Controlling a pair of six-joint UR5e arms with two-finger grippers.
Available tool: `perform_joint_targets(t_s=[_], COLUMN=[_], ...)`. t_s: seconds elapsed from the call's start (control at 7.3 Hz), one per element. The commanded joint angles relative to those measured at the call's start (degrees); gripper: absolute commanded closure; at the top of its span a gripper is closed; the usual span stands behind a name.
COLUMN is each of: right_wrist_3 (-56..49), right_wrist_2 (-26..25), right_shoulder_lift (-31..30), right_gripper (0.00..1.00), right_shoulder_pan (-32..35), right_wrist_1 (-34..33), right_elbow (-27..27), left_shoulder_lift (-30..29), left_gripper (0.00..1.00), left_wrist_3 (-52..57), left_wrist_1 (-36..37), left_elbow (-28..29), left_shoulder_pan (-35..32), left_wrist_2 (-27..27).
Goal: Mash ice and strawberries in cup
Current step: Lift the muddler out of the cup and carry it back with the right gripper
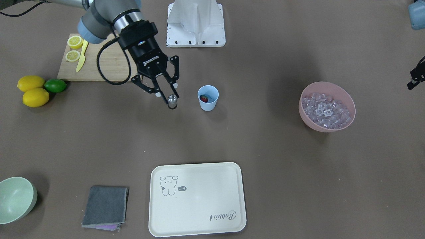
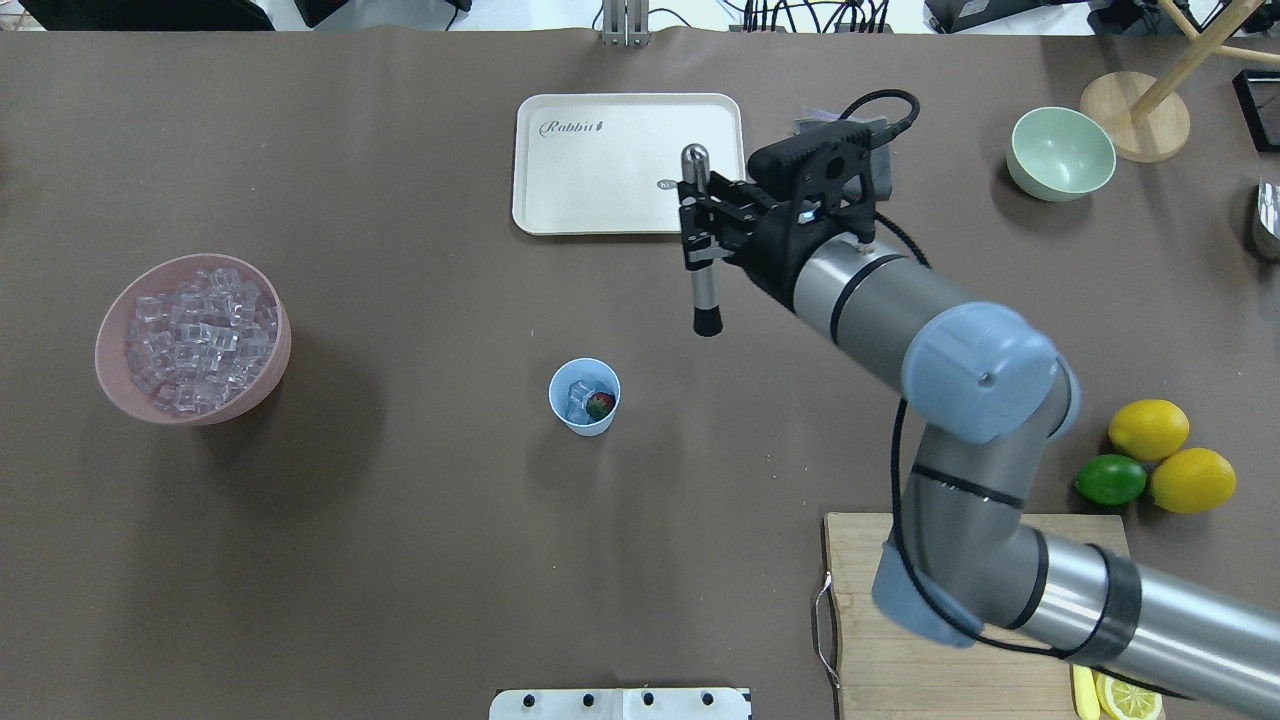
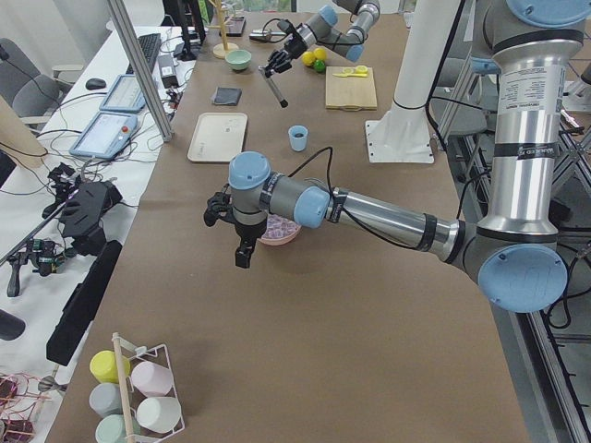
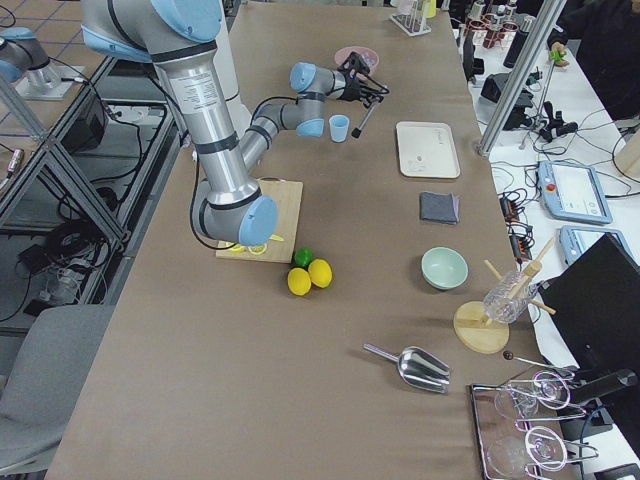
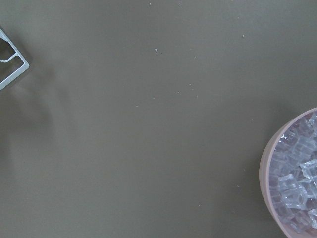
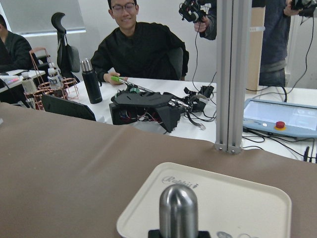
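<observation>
The light blue cup [image 1: 208, 98] [image 2: 584, 397] stands mid-table, holding a red strawberry [image 1: 204, 98] [image 2: 600, 405] and some clear ice [image 2: 578, 395]. More ice [image 1: 325, 109] [image 2: 195, 340] fills the pink bowl [image 1: 350, 99]. My right gripper [image 1: 172, 96] [image 2: 700, 225] is shut on a silver muddler [image 2: 703, 260] [image 6: 178, 210] with a black tip. It holds the muddler in the air beside the cup, apart from it and toward the tray. My left gripper [image 3: 242, 249] hangs near the pink bowl; it is wide open.
A cream tray [image 1: 197, 199] lies at the operators' side, with a grey cloth [image 1: 105, 205] and a pale green bowl [image 1: 16, 199] beside it. The cutting board [image 1: 99, 63] carries lemon halves and a yellow knife. Two lemons [image 1: 33, 91] and a lime [image 1: 55, 85] sit near it.
</observation>
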Motion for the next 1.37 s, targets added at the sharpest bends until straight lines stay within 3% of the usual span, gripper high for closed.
perform_joint_targets(t_s=[0.0,0.41,0.68,0.96,1.23], right_wrist_3=[2.65,3.35,3.8,3.62,0.13], right_wrist_2=[16.95,34.55,48.77,51.21,52.09], right_shoulder_lift=[-4.87,-15.14,-15.26,-14.47,-12.02], right_gripper=[1.0,1.0,1.0,1.0,1.0], right_shoulder_pan=[10.98,19.43,25.67,25.88,25.18], right_wrist_1=[-7.11,-9.79,-17.92,-24.89,-25.0], right_elbow=[0.09,-1.48,-5.6,-9.02,-16.66], left_shoulder_lift=[0.97,1.06,0.28,0.36,0.28], left_gripper=[0.03,0.03,0.03,0.03,0.03], left_wrist_3=[-0.1,0.52,0.52,0.35,0.17], left_wrist_1=[0.03,0.38,0.29,0.03,0.03], left_elbow=[0.19,1.41,3.26,3.44,3.35], left_shoulder_pan=[0.04,0.04,0.04,0.04,0.04], left_wrist_2=[-0.25,-0.43,-0.43,-0.43,0.0])
